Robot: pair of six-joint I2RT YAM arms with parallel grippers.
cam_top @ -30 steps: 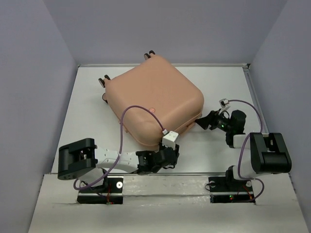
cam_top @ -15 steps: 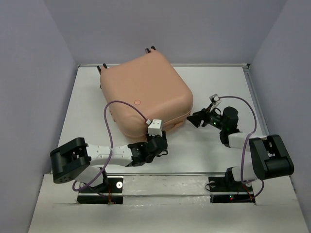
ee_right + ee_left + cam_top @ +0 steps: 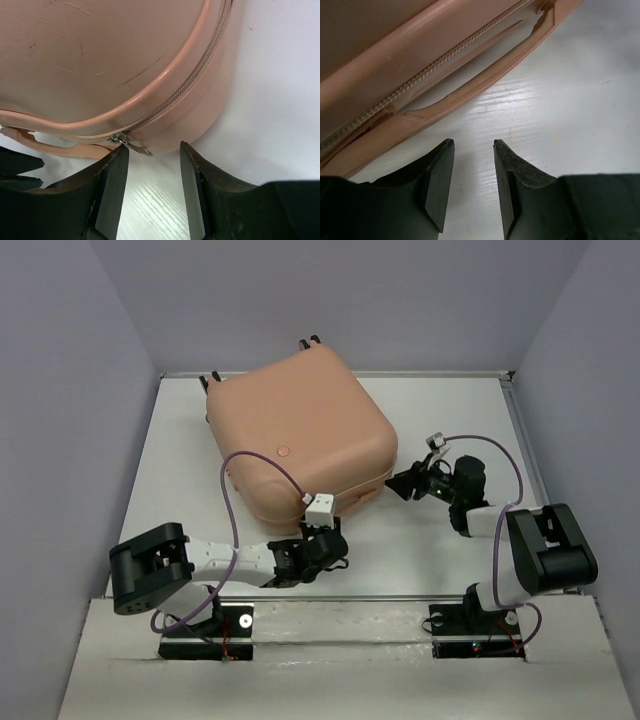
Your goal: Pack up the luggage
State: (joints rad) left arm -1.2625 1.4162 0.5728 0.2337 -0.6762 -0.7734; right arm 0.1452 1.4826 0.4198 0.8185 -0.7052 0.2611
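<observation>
Top external view: the luggage (image 3: 300, 430), a large peach-pink hard-shell suitcase with rounded corners, lies flat and closed on the white table (image 3: 440, 420), occupying the upper centre of the frame and turned slightly askew. Its small dark caster wheels (image 3: 308, 342) point toward the back wall at the top of the frame. The left gripper (image 3: 335, 540) sits low on the table just below the suitcase's lower edge, and the right gripper (image 3: 395, 483) sits just beside the suitcase's lower right corner, pointing left toward it. Left wrist view: both black fingers are spread, with bare white tabletop showing in the gap and nothing between them. The moulded peach carry handle (image 3: 470, 85) runs diagonally across the upper half of the frame, near the fingertips but apart from them, with a pale zipper track above it. Right wrist view: the fingers are likewise spread and clasp nothing. The rounded shell fills the upper frame, its beige zipper (image 3: 200, 75) curves down around the corner, and the small metal zipper pull (image 3: 132, 143) hangs at centre, just ahead of the gap and close to the left finger's tip.
</observation>
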